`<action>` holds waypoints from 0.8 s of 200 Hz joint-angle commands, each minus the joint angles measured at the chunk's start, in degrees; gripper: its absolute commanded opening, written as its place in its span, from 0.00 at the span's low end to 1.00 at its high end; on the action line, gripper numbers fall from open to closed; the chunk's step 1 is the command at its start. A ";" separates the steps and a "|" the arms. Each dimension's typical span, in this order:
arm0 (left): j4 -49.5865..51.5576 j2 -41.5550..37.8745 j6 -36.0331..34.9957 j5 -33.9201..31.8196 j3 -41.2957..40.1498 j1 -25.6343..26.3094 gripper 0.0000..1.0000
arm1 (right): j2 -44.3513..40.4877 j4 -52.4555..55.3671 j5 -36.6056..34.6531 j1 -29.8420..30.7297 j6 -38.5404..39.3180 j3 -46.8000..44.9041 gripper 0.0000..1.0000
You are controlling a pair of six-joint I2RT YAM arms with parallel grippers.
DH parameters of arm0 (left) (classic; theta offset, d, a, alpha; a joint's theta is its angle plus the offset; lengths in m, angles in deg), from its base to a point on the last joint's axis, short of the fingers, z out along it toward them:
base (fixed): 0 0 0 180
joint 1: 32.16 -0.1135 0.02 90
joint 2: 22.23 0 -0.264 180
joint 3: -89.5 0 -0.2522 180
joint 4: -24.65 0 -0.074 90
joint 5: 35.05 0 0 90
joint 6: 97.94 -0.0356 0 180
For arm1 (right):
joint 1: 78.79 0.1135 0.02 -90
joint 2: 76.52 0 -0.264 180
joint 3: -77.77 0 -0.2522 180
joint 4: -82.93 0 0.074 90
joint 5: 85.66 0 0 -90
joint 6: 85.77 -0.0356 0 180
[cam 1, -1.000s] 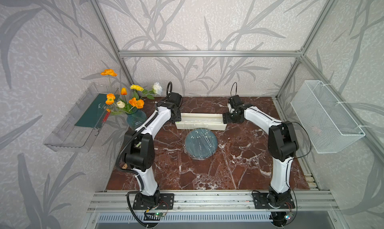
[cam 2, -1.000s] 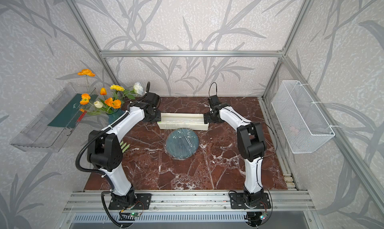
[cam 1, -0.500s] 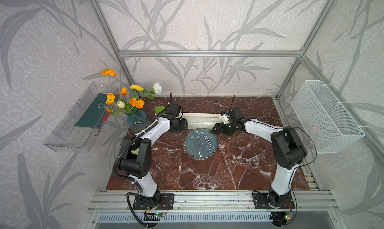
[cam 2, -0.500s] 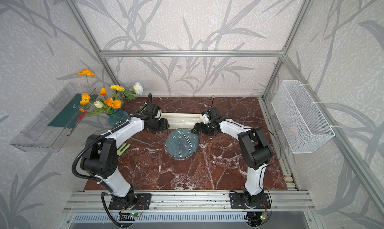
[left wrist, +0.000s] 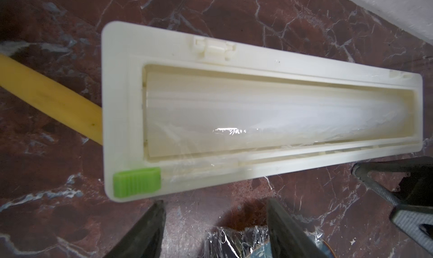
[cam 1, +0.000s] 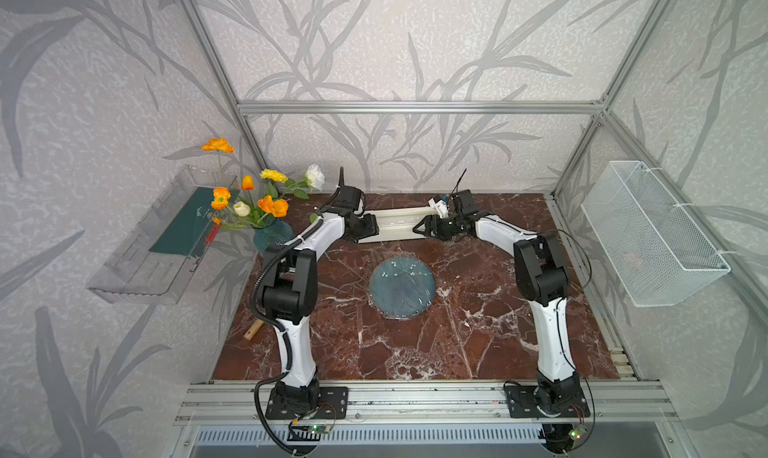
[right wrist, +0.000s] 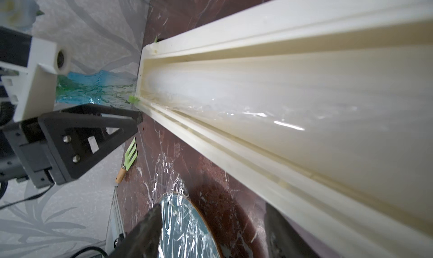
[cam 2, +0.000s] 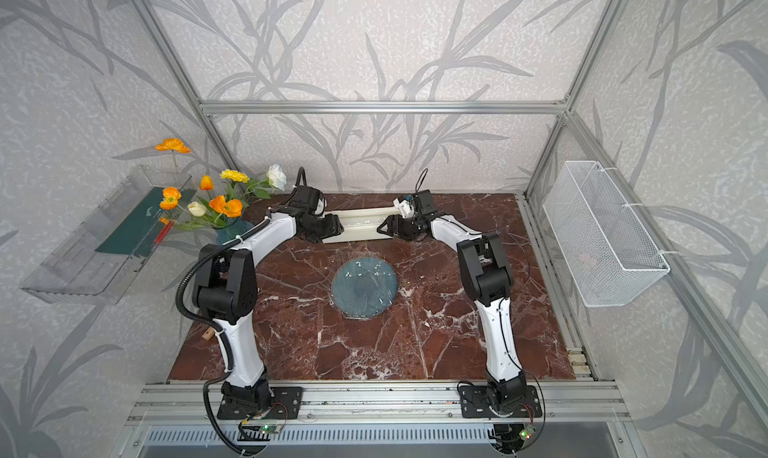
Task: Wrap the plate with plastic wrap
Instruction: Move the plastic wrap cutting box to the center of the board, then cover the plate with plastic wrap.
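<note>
A vase of flowers (cam 1: 266, 210) stands at the left edge of the tabletop (cam 1: 415, 347). Next comes the left end effector (cam 1: 371, 230), low over the tabletop just beside the near edge of the cream box (cam 1: 395, 227), at its left end. In its wrist view the two fingers (left wrist: 150, 231) stand apart with nothing between them. Only bare tabletop and a bit of wrapped rim show in the gap. The green tab (left wrist: 137, 183) on the box lies just beyond the fingertips.

The plate (cam 1: 402, 293) lies flat in the middle of the tabletop, nearer the camera than the box and apart from it. It sits between the two arms and is touched by neither. The plastic wrap (cam 1: 397, 273) covers it, wrinkled and glinting, with loose film spilling onto the tabletop beside the rim; more film sits on the roll inside the box.

The right end effector (cam 1: 419, 229) is near the right end of the box, facing the left one. Its fingers (right wrist: 145, 233) are apart too and hold nothing. A wire basket (cam 1: 652, 235) hangs on the right wall.
</note>
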 commanded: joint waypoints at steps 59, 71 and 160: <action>-6.53 -8.00 3.35 8.88 -17.41 0.02 0.68 | -1.33 -3.20 6.84 3.57 3.29 -7.05 0.52; -7.95 -7.23 3.90 9.25 -18.10 -0.03 0.68 | -0.63 -2.35 6.74 4.13 3.80 -6.32 0.52; -12.56 -2.62 5.66 10.81 -19.00 0.02 0.63 | 1.12 1.57 4.14 5.00 7.50 -4.53 0.43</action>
